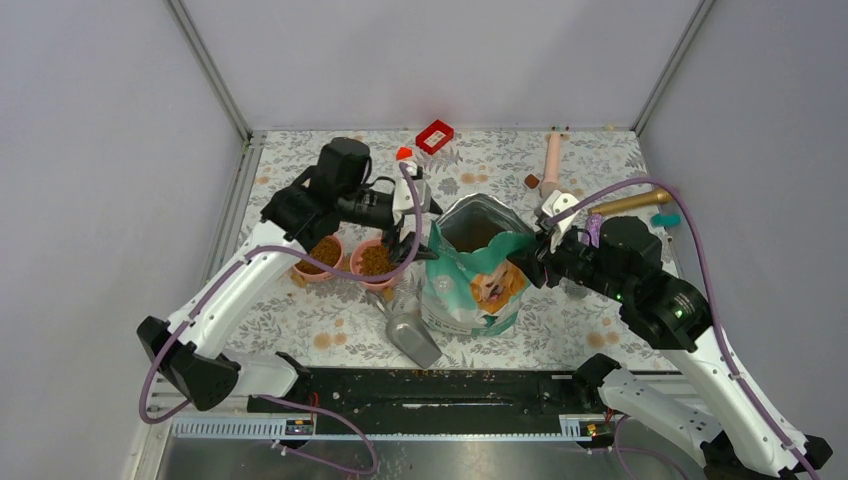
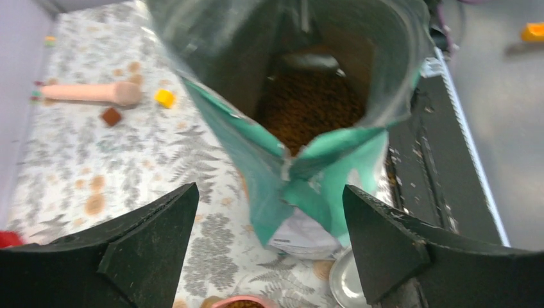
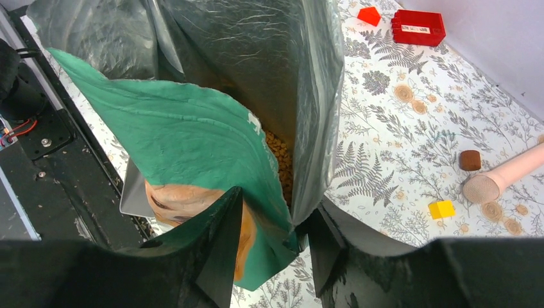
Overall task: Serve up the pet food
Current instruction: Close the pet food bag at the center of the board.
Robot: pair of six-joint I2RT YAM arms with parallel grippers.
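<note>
The teal and white pouch (image 1: 475, 265) with a dog's face stands open mid-table, and the pet food (image 2: 308, 109) shows brown inside it. Two pink bowls (image 1: 322, 255) (image 1: 375, 260) to its left hold kibble. A metal scoop (image 1: 410, 330) lies in front of the bowls. My left gripper (image 2: 269, 212) hangs open just left of the pouch (image 2: 301, 173), touching nothing. My right gripper (image 3: 276, 237) is shut on the pouch's right side fold (image 3: 192, 141), one finger on the teal front and one on the silver side.
A red box (image 1: 435, 135) and a red block (image 1: 404, 153) lie at the back. A pink cylinder (image 1: 551, 160), a brown block (image 1: 531, 181), a yellow block (image 3: 441, 209) and a wooden rod (image 1: 630, 203) lie back right. A black rail (image 1: 430, 390) lines the near edge.
</note>
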